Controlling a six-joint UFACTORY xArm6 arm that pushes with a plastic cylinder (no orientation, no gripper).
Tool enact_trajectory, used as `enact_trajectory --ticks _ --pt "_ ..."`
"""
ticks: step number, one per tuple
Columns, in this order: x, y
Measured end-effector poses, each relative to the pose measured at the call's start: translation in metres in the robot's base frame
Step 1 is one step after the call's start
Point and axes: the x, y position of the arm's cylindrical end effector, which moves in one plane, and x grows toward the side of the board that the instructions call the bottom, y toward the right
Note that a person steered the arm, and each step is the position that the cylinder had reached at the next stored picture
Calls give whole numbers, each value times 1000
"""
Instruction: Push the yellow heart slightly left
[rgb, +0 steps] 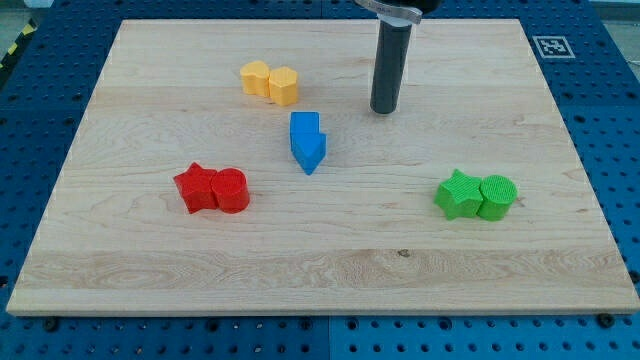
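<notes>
The table (500, 260) is pale wood, smooth with fine grain. It lies on a blue perforated base (610, 110), metal by its look. The yellow (270, 82), blue (307, 141), red (212, 188) and green (477, 195) blocks look matt plastic, finely ridged. The rod (388, 65) is dark, slightly glossy.

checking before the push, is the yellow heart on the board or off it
On: the yellow heart block lies flat on the wooden board, touching a yellow hexagon block.

My tip (384, 110) right of yellow blocks (270, 82)

Rod (388, 60) — upper part cut off
</notes>
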Motion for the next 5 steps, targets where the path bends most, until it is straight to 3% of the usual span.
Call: enact_trajectory --ticks 5 --pt "-10 0"
